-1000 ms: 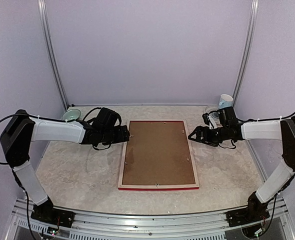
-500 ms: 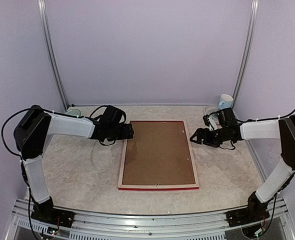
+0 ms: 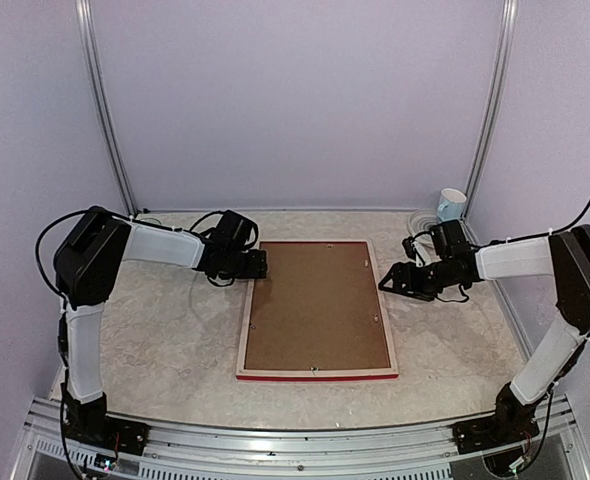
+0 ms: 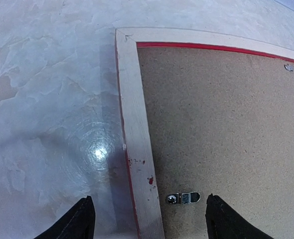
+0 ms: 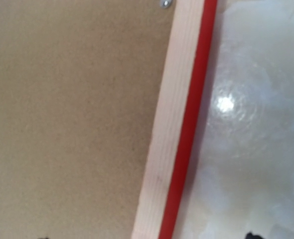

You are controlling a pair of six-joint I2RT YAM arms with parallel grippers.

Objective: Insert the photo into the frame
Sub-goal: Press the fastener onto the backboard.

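Red-edged and lying face down, the frame [image 3: 247,335] sits in the middle of the marbled table [image 3: 145,330]. Its pale wood back faces up, and a brown backing board [image 3: 317,305] fills the opening.

My left gripper [image 3: 262,266] hangs low at the frame's far left corner, jaws spread and holding nothing. From the left wrist camera its two dark fingertips [image 4: 81,221] stand either side of the frame's left rail, one over bare table, the other over the backing board. A small metal turn clip [image 4: 183,198] lies on the board between them, just beside the rail. I cannot tell whether either tip touches the surface below.

My right gripper [image 3: 384,283] sits at the frame's right rail, toward its far end, jaws also wide apart and holding nothing. The right wrist camera shows the pale rail and its red edge running up the view, board on one side and glossy table on the other. Only dark slivers of the fingertips [image 5: 249,235] show at the bottom.

Beyond my right arm, a white cup [image 3: 452,203] stands at the table's far right corner, well apart from the frame.
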